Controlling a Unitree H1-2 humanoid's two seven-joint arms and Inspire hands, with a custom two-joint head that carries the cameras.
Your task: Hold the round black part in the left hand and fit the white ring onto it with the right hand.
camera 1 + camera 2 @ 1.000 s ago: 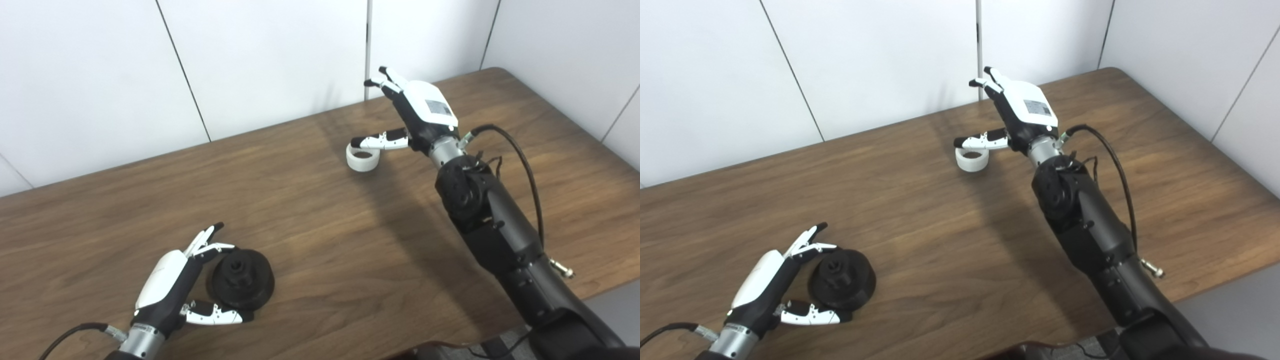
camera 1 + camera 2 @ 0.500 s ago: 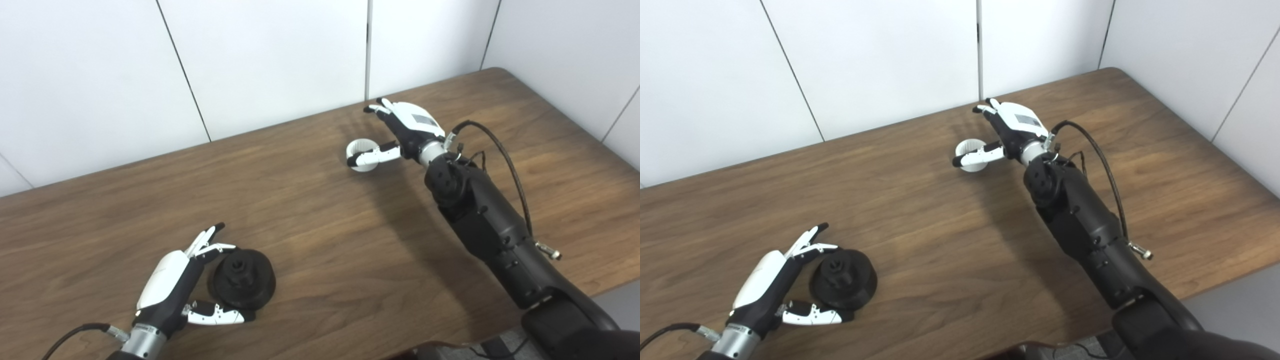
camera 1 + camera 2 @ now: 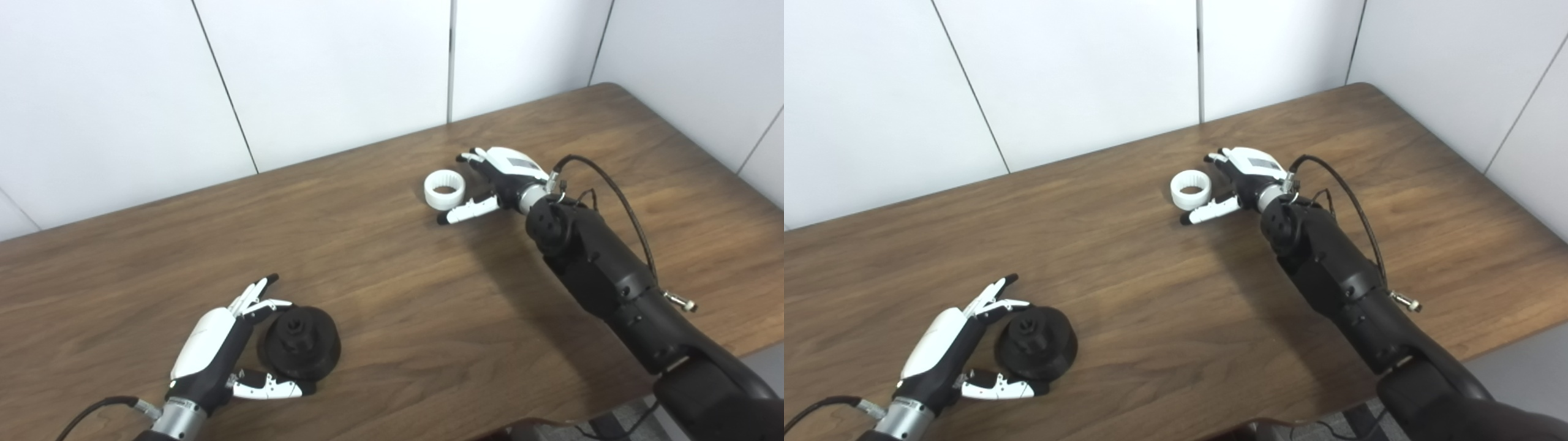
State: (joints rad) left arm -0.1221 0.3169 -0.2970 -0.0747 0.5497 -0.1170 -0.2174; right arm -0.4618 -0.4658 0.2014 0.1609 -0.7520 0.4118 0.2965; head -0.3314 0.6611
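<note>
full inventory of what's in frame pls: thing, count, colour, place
white ring: 1, white, lying flat on the far middle of the table, just off the right robot hand's fingertips.
round black part: 1, black, near-left of the table, between the left robot hand's fingers and thumb.
table: 1, dark brown wood grain, fills the foreground.
wall panels: white, behind and to the right of the table.
left robot hand: 1, white and black, holding the black part.
right robot hand: 1, white and black, open, low beside the ring.

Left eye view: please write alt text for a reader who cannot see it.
On a wooden table, the open right hand rests beside a white ring, not gripping it. Nearer, the left hand holds a round black part.
</note>
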